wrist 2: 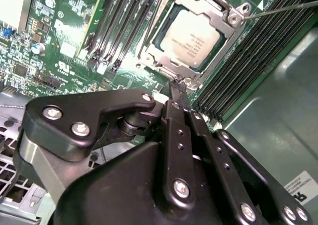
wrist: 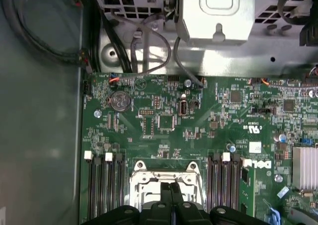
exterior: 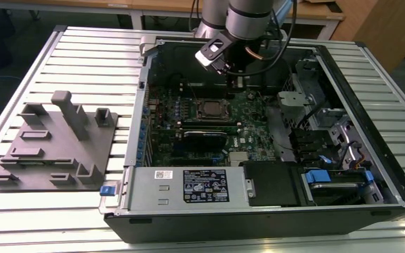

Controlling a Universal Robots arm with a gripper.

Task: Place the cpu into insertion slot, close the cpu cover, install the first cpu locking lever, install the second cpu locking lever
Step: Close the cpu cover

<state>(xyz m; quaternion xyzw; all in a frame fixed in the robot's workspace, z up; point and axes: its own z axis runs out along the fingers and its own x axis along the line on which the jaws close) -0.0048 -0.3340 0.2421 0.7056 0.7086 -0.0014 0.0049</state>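
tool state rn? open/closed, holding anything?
Tool: closed, fingers together, nothing visible between them; tips by the edge of the cpu cover, which lies down over the cpu.

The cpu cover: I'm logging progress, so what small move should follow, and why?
Probably press lightly down: the cpu cover lies over the cpu, the shut gripper sits at its edge, and a thin lever juts out, seemingly unlatched.
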